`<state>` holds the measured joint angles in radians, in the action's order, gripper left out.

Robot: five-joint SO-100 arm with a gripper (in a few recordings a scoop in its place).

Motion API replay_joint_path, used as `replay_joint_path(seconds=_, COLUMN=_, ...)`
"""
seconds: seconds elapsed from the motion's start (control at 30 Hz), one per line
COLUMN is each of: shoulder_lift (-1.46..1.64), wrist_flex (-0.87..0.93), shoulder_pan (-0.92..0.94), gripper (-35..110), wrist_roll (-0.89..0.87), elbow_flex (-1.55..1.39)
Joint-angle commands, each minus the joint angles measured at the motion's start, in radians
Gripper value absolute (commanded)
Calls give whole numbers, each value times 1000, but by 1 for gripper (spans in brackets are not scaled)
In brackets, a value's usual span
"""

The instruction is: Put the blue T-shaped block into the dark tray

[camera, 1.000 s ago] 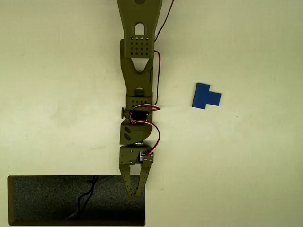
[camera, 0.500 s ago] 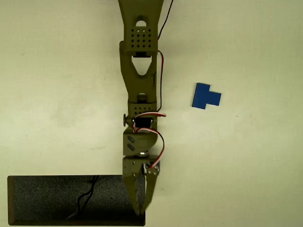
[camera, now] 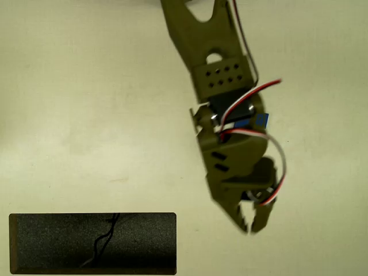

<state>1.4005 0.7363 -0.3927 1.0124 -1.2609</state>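
Overhead view: dark tray sitting empty at bottom left. Gripper hanging narrowly parted, holding nothing, its tips lying past the blue T-shaped block, mostly hidden under the arm; descending blind risks nudging it.

Olive arm slants down-right in the overhead view; tool blurred, fingers slightly parted.

Arm: olive-green plastic, matt, perforated in places; red, white, black wires glossy, looped over wrist above claw. Claw: same matt olive plastic, blurred. Tray, left of claw: charcoal, speckled, matt, bevelled rim; thin dark cord on it. Block, above claw, mostly hidden by arm: bright blue, smooth. Table: pale cream, matt, faintly mottled.
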Motion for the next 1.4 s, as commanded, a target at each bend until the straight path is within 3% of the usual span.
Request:
replay_joint_path(seconds=0.0, shoulder_lift=149, wrist_flex=150, shoulder_pan=-103, gripper=0, wrist_roll=-95, elbow_flex=-100)
replay_joint_path(seconds=0.33, shoulder_lift=276, wrist_flex=138, shoulder_pan=-334, gripper=0, wrist_roll=-270, elbow_flex=-563)
replay_joint_path(seconds=0.63, shoulder_lift=250, wrist_flex=86, shoulder_pan=-385, gripper=0, wrist_roll=-341, elbow_flex=-762)
replay_joint_path(seconds=1.0, shoulder_lift=195, wrist_flex=-37, shoulder_pan=-337, gripper=0, wrist_roll=-327, elbow_flex=-824)
replay_joint_path(seconds=1.37, shoulder_lift=98, wrist_flex=20, shoulder_pan=-299, gripper=0, wrist_roll=-279, elbow_flex=-709)
